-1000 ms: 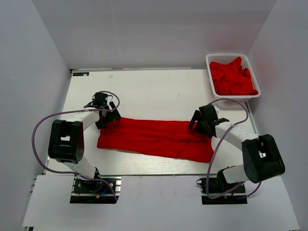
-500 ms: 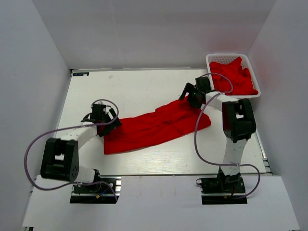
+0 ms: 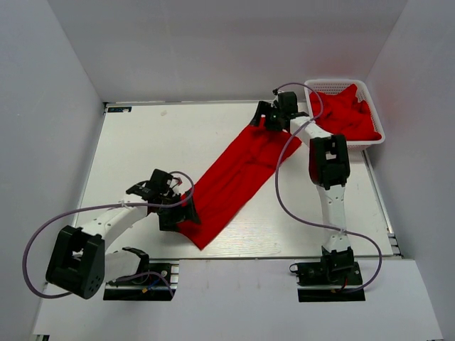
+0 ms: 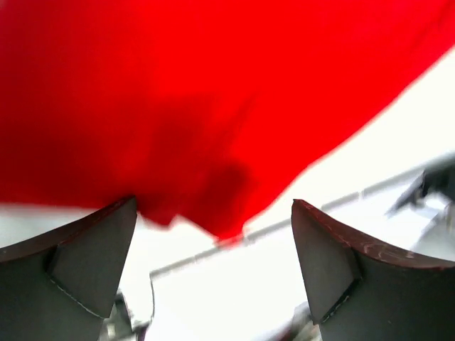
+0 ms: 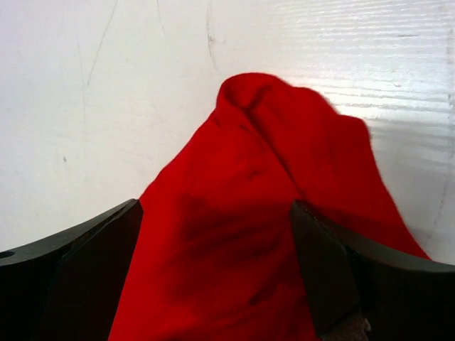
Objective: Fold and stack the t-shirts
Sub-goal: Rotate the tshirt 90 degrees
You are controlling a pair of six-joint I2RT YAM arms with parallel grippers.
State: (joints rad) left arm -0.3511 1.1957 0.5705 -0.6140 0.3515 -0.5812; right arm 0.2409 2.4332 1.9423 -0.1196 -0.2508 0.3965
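Note:
A red t-shirt, folded into a long strip, lies diagonally on the white table from near left to far right. My left gripper is at its near lower end. In the left wrist view the jaws are wide open, with the shirt's corner just ahead of them; that view is blurred. My right gripper is at the shirt's far end. In the right wrist view its jaws are spread wide over the red cloth, which lies between them on the table.
A white basket holding more red shirts stands at the far right corner, close to my right gripper. White walls enclose the table on three sides. The table's near edge lies just beyond the shirt's lower corner.
The shirt swung from lying across the table to a diagonal. My right gripper carried its end far toward the basket; my left gripper brought the other end nearer and rightward.

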